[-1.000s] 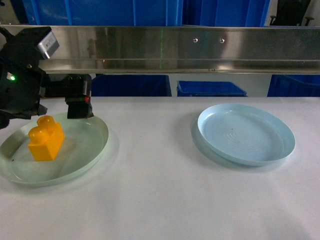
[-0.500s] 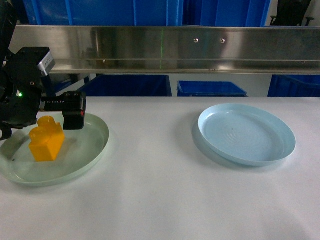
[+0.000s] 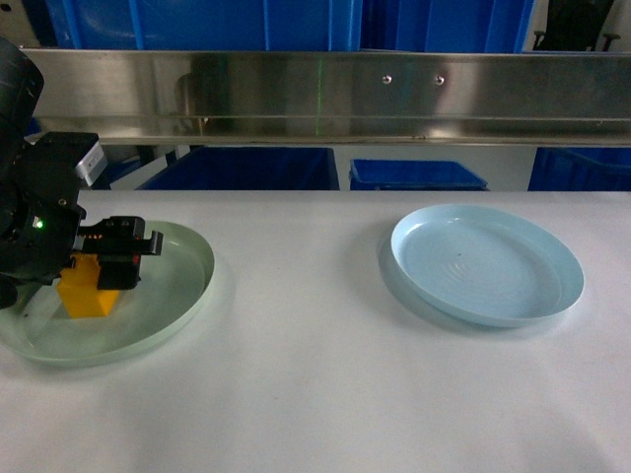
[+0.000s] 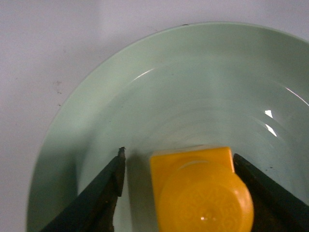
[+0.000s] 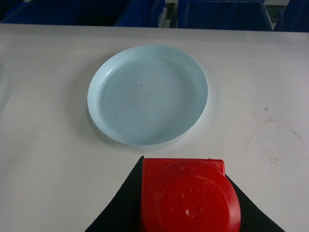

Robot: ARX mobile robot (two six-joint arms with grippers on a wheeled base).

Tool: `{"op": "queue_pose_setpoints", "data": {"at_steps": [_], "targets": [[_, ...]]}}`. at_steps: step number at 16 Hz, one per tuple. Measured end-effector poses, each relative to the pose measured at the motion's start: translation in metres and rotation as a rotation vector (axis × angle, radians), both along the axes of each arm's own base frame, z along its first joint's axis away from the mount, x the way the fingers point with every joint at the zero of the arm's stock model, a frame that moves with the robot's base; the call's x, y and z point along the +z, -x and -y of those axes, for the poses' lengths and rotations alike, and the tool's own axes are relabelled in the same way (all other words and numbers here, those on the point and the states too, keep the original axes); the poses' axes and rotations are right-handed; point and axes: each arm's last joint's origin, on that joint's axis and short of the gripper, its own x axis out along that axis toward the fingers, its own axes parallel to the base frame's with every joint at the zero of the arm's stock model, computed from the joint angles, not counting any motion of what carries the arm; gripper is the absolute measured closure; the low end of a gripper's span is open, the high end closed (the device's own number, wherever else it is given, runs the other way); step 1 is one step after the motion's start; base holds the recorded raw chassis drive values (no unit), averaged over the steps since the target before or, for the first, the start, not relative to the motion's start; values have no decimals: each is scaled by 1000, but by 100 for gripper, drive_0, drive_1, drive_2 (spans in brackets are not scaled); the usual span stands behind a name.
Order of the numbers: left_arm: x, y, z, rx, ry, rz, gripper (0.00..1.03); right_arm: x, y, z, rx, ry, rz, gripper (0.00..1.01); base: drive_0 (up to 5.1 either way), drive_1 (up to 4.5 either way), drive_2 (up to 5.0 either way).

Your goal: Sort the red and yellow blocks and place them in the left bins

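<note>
On the left, the left tool (image 3: 116, 258) stands spread around the yellow block (image 3: 87, 288) in the green plate (image 3: 182, 296); one jaw looks close against the block, the other stands off. To grip well I'd centre the jaws first, then squeeze evenly. The left wrist view alone shows that gap (image 4: 135, 179). Further right sits the blue plate (image 3: 552, 296) on the tabletop (image 3: 315, 394). Only the right wrist view shows the right tool (image 5: 186, 198) pinching the red block (image 5: 188, 193), near that plate.

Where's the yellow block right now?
The yellow block sits in the green plate at the table's left in the head view, between the open fingers of the left gripper.
</note>
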Motion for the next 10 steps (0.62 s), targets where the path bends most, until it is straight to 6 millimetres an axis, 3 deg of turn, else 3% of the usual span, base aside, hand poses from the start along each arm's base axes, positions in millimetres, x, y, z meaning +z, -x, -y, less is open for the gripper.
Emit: {"op": "queue_pose_setpoints", "data": {"at_steps": [3,7,10], "targets": [[1,0,0,-8,-3,17,73,0,0,0,0,0,0,74,0,0,0],[22,5,-3,-35,31,133,76,0,0,0,0,0,0,74,0,0,0],[64,19,-13,-143,52,412,76,0,0,0,0,0,0,74,0,0,0]]}}
